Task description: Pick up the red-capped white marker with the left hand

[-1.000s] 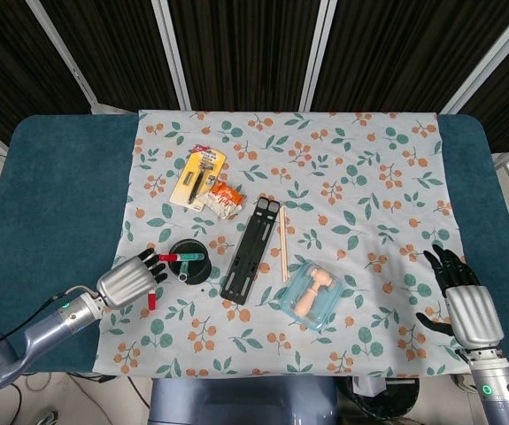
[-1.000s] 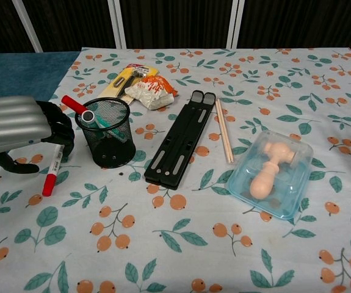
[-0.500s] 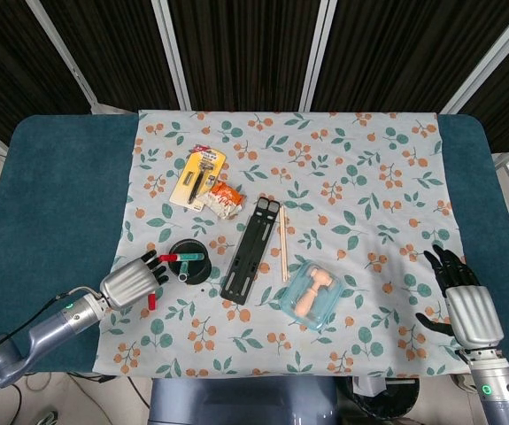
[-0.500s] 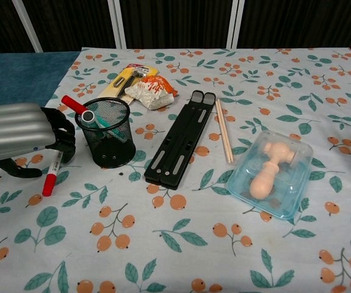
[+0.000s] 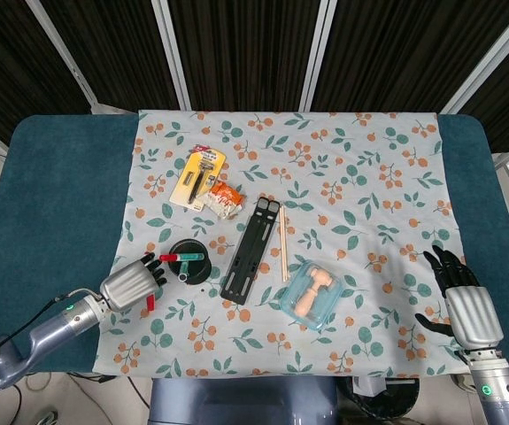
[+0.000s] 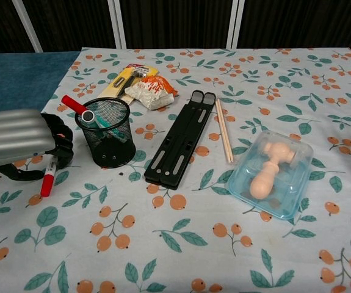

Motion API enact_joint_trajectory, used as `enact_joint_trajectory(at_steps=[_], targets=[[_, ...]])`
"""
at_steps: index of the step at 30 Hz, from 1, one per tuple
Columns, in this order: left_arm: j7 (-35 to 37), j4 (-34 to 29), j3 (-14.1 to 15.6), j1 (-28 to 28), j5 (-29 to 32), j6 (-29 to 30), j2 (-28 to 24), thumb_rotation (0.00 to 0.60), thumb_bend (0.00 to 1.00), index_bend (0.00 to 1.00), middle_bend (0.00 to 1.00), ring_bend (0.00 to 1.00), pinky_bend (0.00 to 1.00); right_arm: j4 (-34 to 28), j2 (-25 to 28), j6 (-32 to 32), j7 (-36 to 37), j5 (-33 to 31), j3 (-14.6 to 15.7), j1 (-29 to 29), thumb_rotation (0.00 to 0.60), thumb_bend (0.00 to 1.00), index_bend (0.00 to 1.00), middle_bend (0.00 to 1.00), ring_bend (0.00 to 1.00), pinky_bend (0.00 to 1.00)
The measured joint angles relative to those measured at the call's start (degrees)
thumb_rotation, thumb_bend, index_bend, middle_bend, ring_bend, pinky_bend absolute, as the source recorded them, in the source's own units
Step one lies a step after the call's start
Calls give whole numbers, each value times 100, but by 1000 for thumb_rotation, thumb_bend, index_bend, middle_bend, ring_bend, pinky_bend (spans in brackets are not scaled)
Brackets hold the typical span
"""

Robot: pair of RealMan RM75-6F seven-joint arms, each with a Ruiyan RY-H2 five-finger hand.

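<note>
The red-capped white marker (image 6: pixel 47 178) lies on the floral cloth left of the black mesh pen cup (image 6: pixel 108 139). Its red cap (image 5: pixel 148 304) points toward the table's front edge. My left hand (image 6: pixel 18 138) sits over the marker's upper end, and its dark fingers (image 6: pixel 61 146) curl down around the white barrel and hide that part. From the head view the same left hand (image 5: pixel 131 284) is at the cloth's lower left edge. The cap end seems to rest on the cloth. My right hand (image 5: pixel 463 297) rests far right, fingers spread, holding nothing.
The pen cup holds a red-capped pen (image 6: pixel 73 104) and a teal one. To its right lie a black folding stand (image 6: pixel 181 139), two wooden sticks (image 6: pixel 224 130) and a clear box with a wooden toy (image 6: pixel 271 171). A yellow package (image 5: pixel 198 176) and a snack packet (image 5: pixel 225 200) lie further back.
My left hand has lowered slightly and its fingers have closed further over the marker. The marker has shifted a little with it. The right hand has not moved.
</note>
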State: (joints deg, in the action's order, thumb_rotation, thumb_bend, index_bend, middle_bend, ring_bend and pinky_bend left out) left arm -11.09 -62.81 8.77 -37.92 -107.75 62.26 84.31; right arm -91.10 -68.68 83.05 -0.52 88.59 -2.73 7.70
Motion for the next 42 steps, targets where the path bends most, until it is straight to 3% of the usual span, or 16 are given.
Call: enact_joint_trajectory(at_steps=[9, 23, 32, 37, 42], targets=[[37, 143, 87, 53, 6, 122, 36, 600, 346, 581, 536, 442, 473, -9, 7, -5, 8, -17, -5, -2, 600, 167, 0, 0, 0, 182], [197, 119, 89, 124, -68, 734, -182, 600, 347, 598, 551, 469, 492, -21, 23, -6, 43, -31, -14, -5, 600, 167, 0, 0, 0, 182], [813, -510, -34, 270, -46, 1597, -783, 600, 347, 599, 549, 469, 492, -2, 32, 29, 160, 39, 0, -6, 600, 167, 0, 0, 0, 182], [1592, -1057, -189, 382, 84, 2124, -1055, 600, 347, 598, 540, 467, 492, -18, 34, 25, 154, 38, 6, -9, 600, 167, 0, 0, 0, 182], [2332, -1862, -443, 409, 427, 2261, -1245, 600, 347, 596, 534, 465, 492, -41, 26, 6, 137, 34, 16, -8, 600, 167, 0, 0, 0, 182]])
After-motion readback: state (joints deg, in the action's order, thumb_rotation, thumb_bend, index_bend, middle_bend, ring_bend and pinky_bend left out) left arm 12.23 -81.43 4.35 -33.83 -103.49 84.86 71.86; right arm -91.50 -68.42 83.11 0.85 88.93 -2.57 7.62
